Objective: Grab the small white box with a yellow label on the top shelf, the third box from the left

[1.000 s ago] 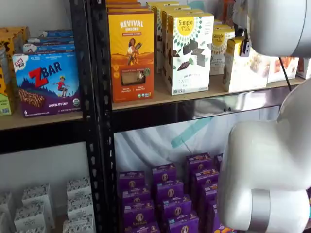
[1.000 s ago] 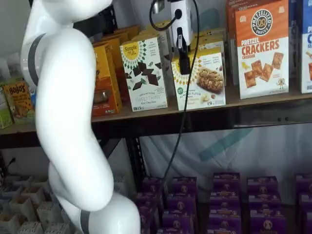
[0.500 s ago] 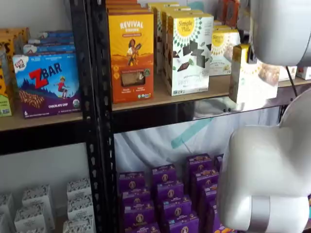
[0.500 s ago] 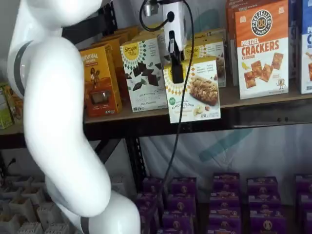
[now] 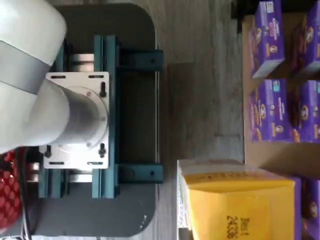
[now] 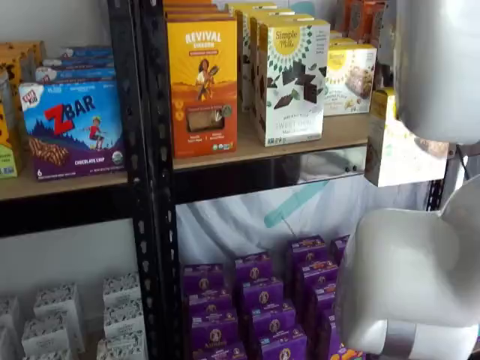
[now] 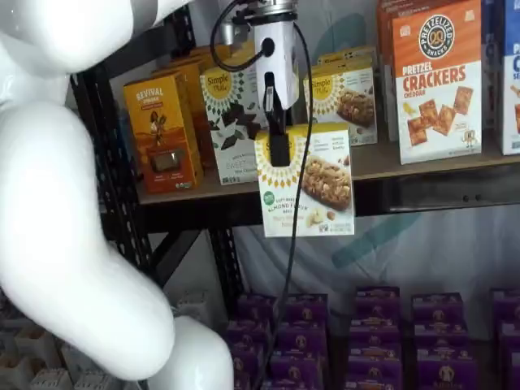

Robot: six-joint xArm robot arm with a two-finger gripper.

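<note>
Shelf view: gripper (image 7: pixel 279 150) is clamping the top of the small white box (image 7: pixel 307 180), fingers closed on its yellow label. Box is hanging directly beneath the claw, long axis vertical, in front of and partly below the top shelf (image 7: pixel 422 162), clear of the board. Judgement: grab done; next move calls for carrying it outward, clear of the rail.

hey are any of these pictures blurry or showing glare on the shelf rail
Wrist view: fairly sharp overall; the yellow top of the small white box is clear. In a shelf view, the top shelf's dark rail shows bright reflections. In a shelf view the gripper looks fairly sharp.
</note>
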